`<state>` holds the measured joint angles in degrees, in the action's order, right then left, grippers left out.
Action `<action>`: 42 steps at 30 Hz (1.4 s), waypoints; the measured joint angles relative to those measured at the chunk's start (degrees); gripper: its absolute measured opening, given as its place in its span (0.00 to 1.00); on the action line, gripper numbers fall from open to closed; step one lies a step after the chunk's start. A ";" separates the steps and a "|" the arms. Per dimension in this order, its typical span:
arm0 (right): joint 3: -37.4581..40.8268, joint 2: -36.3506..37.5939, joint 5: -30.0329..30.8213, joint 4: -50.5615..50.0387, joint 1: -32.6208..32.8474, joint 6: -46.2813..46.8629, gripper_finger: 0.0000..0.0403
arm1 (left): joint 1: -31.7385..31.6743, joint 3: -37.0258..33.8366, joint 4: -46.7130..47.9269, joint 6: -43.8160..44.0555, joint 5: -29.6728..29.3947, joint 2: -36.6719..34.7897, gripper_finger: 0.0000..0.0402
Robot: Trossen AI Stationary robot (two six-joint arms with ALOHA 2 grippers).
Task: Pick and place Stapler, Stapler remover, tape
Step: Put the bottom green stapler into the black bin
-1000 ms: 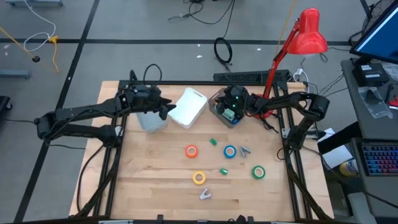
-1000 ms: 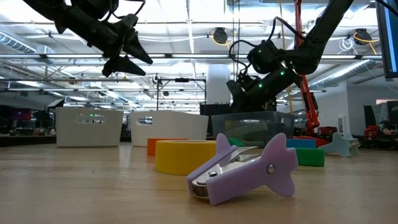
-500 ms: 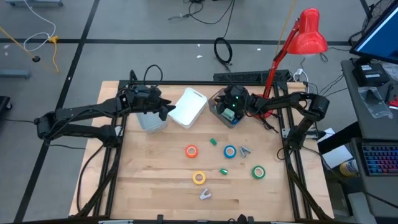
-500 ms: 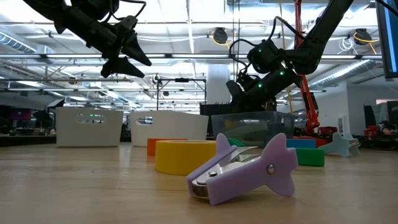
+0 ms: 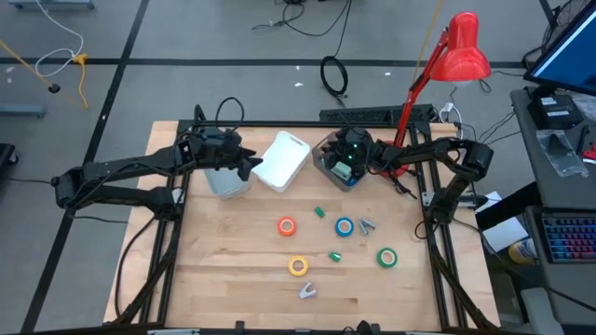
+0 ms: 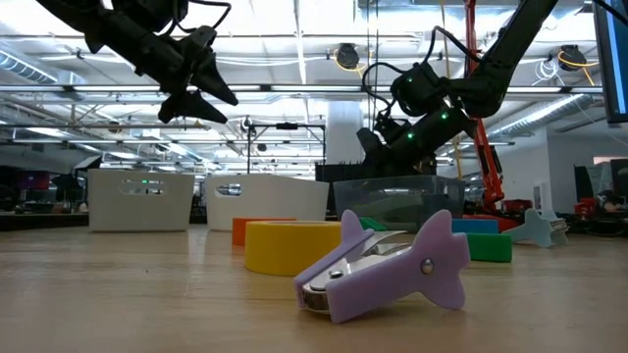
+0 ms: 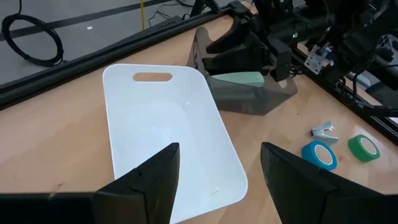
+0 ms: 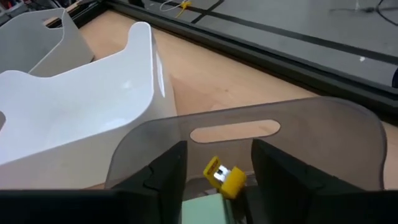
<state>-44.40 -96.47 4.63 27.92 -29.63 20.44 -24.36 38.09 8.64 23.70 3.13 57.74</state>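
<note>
Wooden tabletop (image 5: 233,242) fills the middle of the high view, with grey floor around it and a red desk lamp (image 5: 461,46) beyond its far right corner. Along the far edge stand three bins: a pale grey bin (image 5: 226,180) at the left, a white bin (image 5: 284,160) beside it, and a smoky clear bin (image 5: 333,167) to its right. The left gripper (image 5: 250,167) hangs between the grey and white bins with its fingers spread and nothing between them; its wrist view looks down into the bare white bin (image 7: 168,137). The right gripper (image 5: 343,170) sits over the clear bin, fingers parted, and between them its wrist view shows a yellow stapler (image 8: 224,176) lying inside the bin next to a pale green stapler (image 8: 202,208); whether the fingers touch the yellow one I cannot tell. Out on the open wood lie the tape rolls: orange (image 5: 287,225), blue (image 5: 345,226), yellow (image 5: 298,266) and green (image 5: 386,257). A grey staple remover (image 5: 365,224) lies just beside the blue roll, a purple staple remover (image 5: 306,291) lies near the front edge, and two small green objects (image 5: 318,211) (image 5: 335,256) lie among the rolls.
</note>
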 joint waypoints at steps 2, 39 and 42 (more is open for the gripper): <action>0.00 0.20 -0.28 0.89 -0.02 -0.78 0.45 | 0.00 0.00 0.25 0.27 0.07 0.00 0.57; 0.10 26.53 -24.34 -32.90 39.09 -15.16 0.19 | 17.53 0.02 0.21 11.37 -3.73 0.00 0.57; 0.15 24.17 -24.15 -33.23 40.82 -13.90 0.20 | 18.00 0.02 0.47 10.97 -3.78 0.00 0.57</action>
<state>-44.25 -72.29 -19.52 -5.31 11.20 6.53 -6.36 38.11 9.12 34.67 -0.64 57.74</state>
